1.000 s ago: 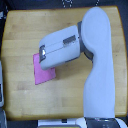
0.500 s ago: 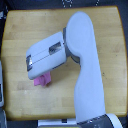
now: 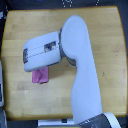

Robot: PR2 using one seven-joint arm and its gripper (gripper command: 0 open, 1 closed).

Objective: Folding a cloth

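The pink-magenta cloth [image 3: 40,76] lies on the wooden tabletop [image 3: 102,35], left of centre in the exterior view. Only a small, bunched-looking patch of it shows below the arm's boxy white end. My gripper [image 3: 31,61] sits at that end, directly over the cloth's upper part. The white casing hides the fingers, so I cannot tell whether they are open or shut, or whether they hold the cloth. The rest of the white arm [image 3: 82,75] runs down to the bottom edge of the view.
The tabletop's edges show at the top and on both sides. A grey object [image 3: 2,87] lies off the table at the exterior view's left edge. Dark clutter [image 3: 67,4] sits beyond the table's top edge.
The arm's end has swung toward the exterior view's left and now covers more of the cloth. The visible pink patch has shrunk from a flat rectangle to a small bunch.
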